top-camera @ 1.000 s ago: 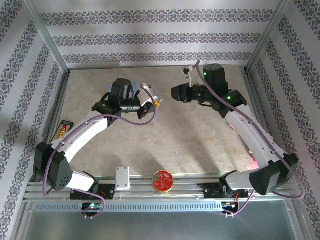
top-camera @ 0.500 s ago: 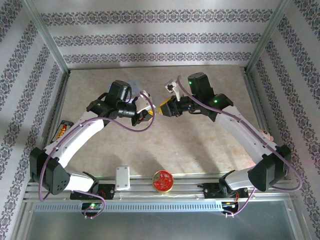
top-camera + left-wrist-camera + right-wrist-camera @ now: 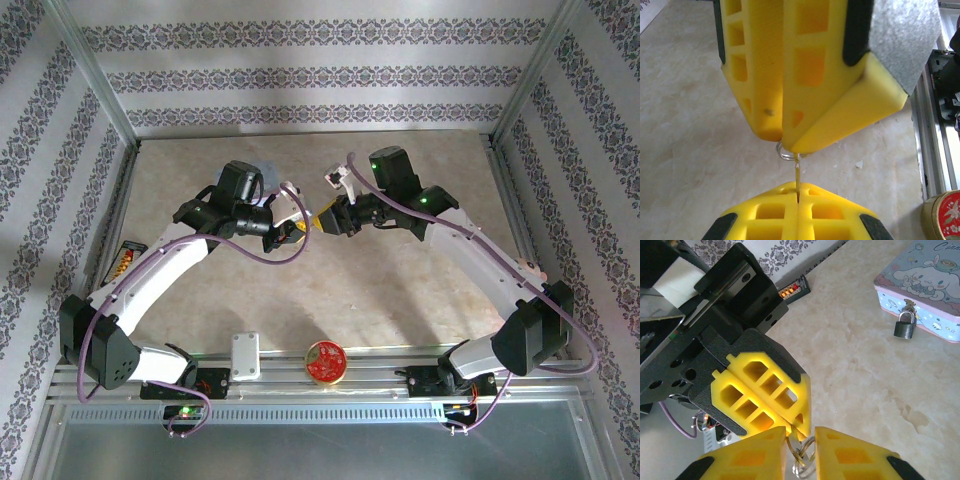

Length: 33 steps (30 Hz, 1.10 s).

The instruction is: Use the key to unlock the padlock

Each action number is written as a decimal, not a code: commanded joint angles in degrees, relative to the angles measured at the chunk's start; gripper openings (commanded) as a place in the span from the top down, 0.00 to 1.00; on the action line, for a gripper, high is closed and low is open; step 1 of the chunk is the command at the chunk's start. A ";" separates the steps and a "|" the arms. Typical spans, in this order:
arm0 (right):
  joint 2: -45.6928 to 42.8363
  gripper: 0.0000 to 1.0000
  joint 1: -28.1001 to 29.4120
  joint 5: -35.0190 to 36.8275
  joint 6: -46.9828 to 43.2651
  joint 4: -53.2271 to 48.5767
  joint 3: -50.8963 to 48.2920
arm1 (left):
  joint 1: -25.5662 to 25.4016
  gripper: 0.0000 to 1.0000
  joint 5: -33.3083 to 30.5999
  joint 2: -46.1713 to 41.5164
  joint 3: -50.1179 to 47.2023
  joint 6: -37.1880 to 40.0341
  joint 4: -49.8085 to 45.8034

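Observation:
My left gripper [image 3: 298, 224] [image 3: 799, 194] is shut on a small key [image 3: 797, 175], whose blade stands out of the fingertips with a wire key ring [image 3: 786, 151] at its far end. My right gripper [image 3: 326, 220] [image 3: 801, 437] meets it tip to tip above the table's middle. Its fingers are a narrow gap apart, with the key ring [image 3: 805, 456] and the key's head between them. The tiny dark padlock [image 3: 904, 325] hangs on the latch of the pale blue cartoon tin [image 3: 927, 282], away from both grippers. In the top view the left arm mostly hides the tin [image 3: 267, 166].
A round red tin [image 3: 325, 361] [image 3: 943, 216] and a white block [image 3: 244, 355] sit at the near rail. A black packet [image 3: 125, 262] [image 3: 793, 289] lies by the left wall. Patterned walls and metal posts close in the table [image 3: 400, 290].
The right arm has swung left from the back right and brought its gripper up to the left gripper's tips. The left gripper has shifted only slightly, still holding the key.

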 commanded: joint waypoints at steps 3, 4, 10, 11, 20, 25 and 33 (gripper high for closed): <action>0.57 0.85 0.50 0.79 -1.50 -1.18 0.89 | -0.04 1.00 0.61 -0.91 0.85 0.78 -0.23; 0.50 0.85 0.50 0.81 -1.50 -1.11 0.75 | -0.03 1.00 0.68 -0.98 0.69 0.62 0.08; 0.34 1.00 0.41 0.87 -1.41 -1.11 0.00 | -0.03 1.00 0.13 -1.65 0.22 -0.03 0.96; 0.34 1.00 0.41 0.90 -1.29 -1.02 -0.17 | -0.07 1.00 -0.08 -1.88 0.02 -0.33 1.42; -2.67 1.00 -1.70 7.01 9.58 11.63 -7.01 | 1.09 0.53 -1.92 -7.14 -6.62 -11.51 15.53; -4.91 1.00 -4.41 8.39 22.50 27.32 -15.25 | 1.64 0.44 1.06 -9.20 -9.79 -19.37 22.56; -5.29 1.00 -9.65 7.58 40.99 48.89 -24.25 | 2.58 0.33 -7.59 -5.73 -14.29 -47.85 43.37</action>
